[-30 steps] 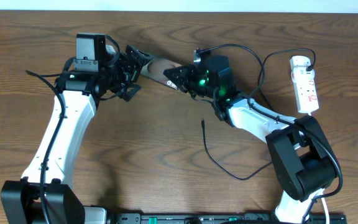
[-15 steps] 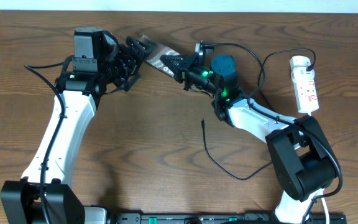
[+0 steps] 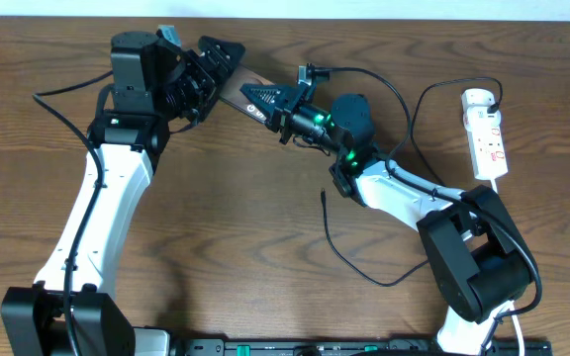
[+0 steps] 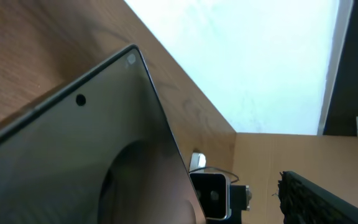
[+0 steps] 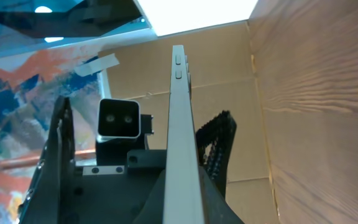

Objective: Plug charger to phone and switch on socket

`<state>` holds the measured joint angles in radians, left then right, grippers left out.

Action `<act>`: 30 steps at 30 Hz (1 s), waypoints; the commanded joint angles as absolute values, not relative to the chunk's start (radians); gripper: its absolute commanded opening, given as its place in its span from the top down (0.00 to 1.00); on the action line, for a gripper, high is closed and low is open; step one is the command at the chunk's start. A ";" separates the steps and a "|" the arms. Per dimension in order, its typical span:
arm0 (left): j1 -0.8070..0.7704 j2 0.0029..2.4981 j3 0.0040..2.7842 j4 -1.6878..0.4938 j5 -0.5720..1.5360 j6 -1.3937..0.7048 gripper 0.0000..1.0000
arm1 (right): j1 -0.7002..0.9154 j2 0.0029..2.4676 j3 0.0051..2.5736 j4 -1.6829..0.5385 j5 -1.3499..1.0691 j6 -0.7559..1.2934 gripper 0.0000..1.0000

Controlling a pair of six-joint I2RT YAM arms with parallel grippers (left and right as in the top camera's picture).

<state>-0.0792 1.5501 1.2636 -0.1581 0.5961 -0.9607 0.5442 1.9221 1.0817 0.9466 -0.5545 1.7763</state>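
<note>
The phone [image 3: 237, 87], a slim dark slab with a brownish oval, is held off the table near the back edge, tilted on its side. My left gripper [image 3: 209, 71] is shut on its left end and my right gripper [image 3: 271, 99] is shut on its right end. In the left wrist view the phone's face [image 4: 73, 155] fills the lower left. In the right wrist view its thin edge [image 5: 179, 124] runs up between the jaws. The charger [image 3: 336, 247], a thin black cable, lies on the table with its tip [image 3: 323, 195] free. The socket [image 3: 486, 133], a white power strip, lies at the far right.
The right arm's white links [image 3: 404, 193] and dark base [image 3: 473, 262] lie between the charger's tip and the socket. Thicker black arm cables [image 3: 404, 99] loop near the socket. The left arm [image 3: 97, 218] runs along the table's left side.
Both grippers have lifted the phone and carried it toward the back of the table, turning it more onto its edge. The charger and the socket have not moved.
</note>
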 commanded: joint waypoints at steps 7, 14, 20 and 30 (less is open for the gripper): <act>-0.074 1.536 1.269 -0.123 0.600 -0.939 0.06 | 0.554 1.917 1.093 0.996 -0.513 1.823 0.99; -0.074 1.536 1.269 -0.039 0.645 -0.943 0.07 | 0.554 1.917 1.093 1.018 -0.438 1.919 0.99; -0.074 1.541 1.267 -0.055 0.645 -0.939 0.06 | 0.554 1.917 1.093 1.060 -0.421 1.964 0.98; -0.074 1.563 1.266 -0.054 0.659 -0.917 0.42 | 0.574 1.917 1.093 1.063 -0.417 1.976 0.98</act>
